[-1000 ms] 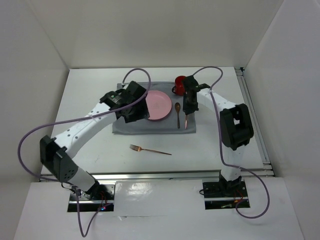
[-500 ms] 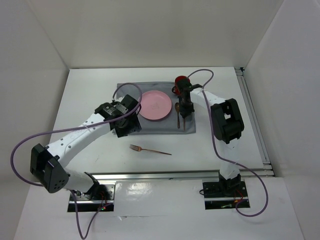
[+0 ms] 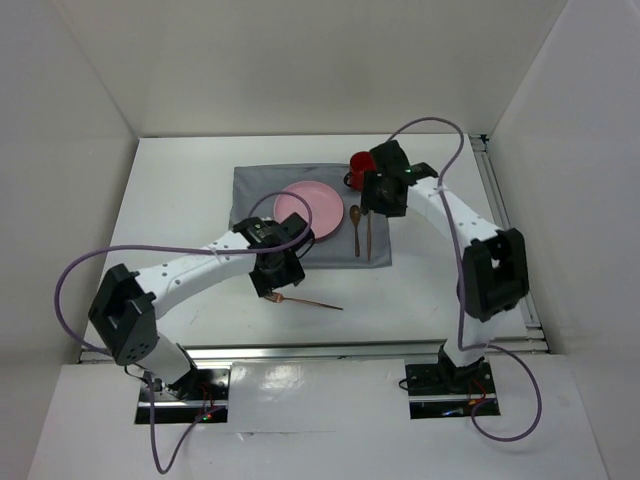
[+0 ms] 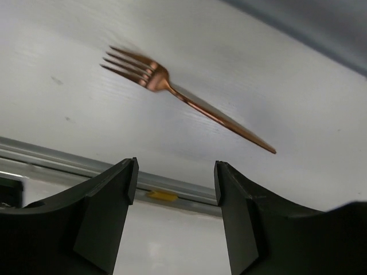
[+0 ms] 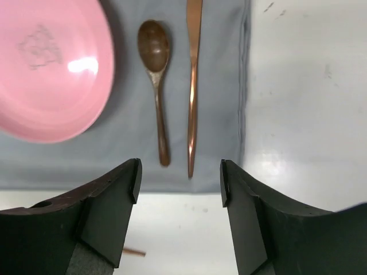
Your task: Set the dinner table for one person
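Pink plate (image 5: 49, 86) carries a faint mark too blurred to read

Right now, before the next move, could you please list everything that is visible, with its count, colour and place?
dinner table: 1, white, under everything
cloth: 1, grey, on the table's far middle
plate: 1, pink, on the cloth, left of the spoon
spoon: 1, brown, on the cloth, between plate and knife
knife: 1, copper, on the cloth, right of the spoon
cup: 1, red, at the cloth's far right corner
fork: 1, copper, on the bare table, nearer than the cloth
left gripper: 1, black, open, above the fork
right gripper: 1, black, open, above the cloth's right part, holding nothing
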Available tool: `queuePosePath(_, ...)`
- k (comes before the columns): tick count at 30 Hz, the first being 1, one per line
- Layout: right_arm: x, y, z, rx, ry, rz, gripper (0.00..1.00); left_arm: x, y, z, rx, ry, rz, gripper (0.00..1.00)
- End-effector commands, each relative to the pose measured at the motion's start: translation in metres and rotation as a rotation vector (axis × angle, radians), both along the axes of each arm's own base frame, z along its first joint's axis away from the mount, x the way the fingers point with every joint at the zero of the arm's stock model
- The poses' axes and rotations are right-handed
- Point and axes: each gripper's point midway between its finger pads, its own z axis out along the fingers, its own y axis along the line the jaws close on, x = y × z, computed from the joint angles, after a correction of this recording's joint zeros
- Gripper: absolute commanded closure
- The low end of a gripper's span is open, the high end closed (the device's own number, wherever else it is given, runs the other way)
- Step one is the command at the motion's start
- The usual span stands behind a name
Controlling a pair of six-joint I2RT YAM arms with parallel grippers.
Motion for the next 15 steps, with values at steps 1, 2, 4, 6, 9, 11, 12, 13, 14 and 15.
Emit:
queuePosePath(1,-0.018,-0.008,0.039,0.023,-0.080,-0.017,0.31,-0.004,-0.040,-0.020,-0.126,0.073,0.123,0.27)
queuePosePath(2,-0.022,-0.009,0.042,0.026,-0.087,-0.017,0.31,-0.007,-0.046,-0.028,-0.131,0.088,0.131,0.27)
queuePosePath(4,-0.032,-0.011,0.050,0.040,-0.096,-0.011,0.28,-0.004,-0.050,-0.042,-0.126,0.109,0.210,0.15)
queuePosePath(6,-0.039,-0.014,0.057,0.045,-0.109,-0.011,0.28,0.001,-0.055,-0.055,-0.102,0.131,0.241,0.10)
queuePosePath(9,-0.047,-0.019,0.052,0.039,-0.088,-0.006,0.28,0.008,-0.055,-0.075,-0.111,0.146,0.310,0.11)
queuePosePath(11,-0.053,-0.019,0.057,0.050,-0.097,0.023,0.28,0.014,-0.051,-0.084,-0.110,0.135,0.335,0.15)
queuePosePath(12,-0.056,-0.020,0.058,0.051,-0.100,0.023,0.28,0.017,-0.048,-0.091,-0.106,0.138,0.348,0.15)
queuePosePath(13,-0.058,-0.021,0.054,0.048,-0.091,0.023,0.28,0.018,-0.049,-0.095,-0.107,0.138,0.359,0.16)
queuePosePath(14,-0.059,-0.021,0.058,0.052,-0.102,0.023,0.28,0.018,-0.049,-0.098,-0.100,0.144,0.360,0.18)
queuePosePath(15,-0.061,-0.022,0.058,0.053,-0.103,0.023,0.28,0.019,-0.050,-0.098,-0.100,0.144,0.360,0.19)
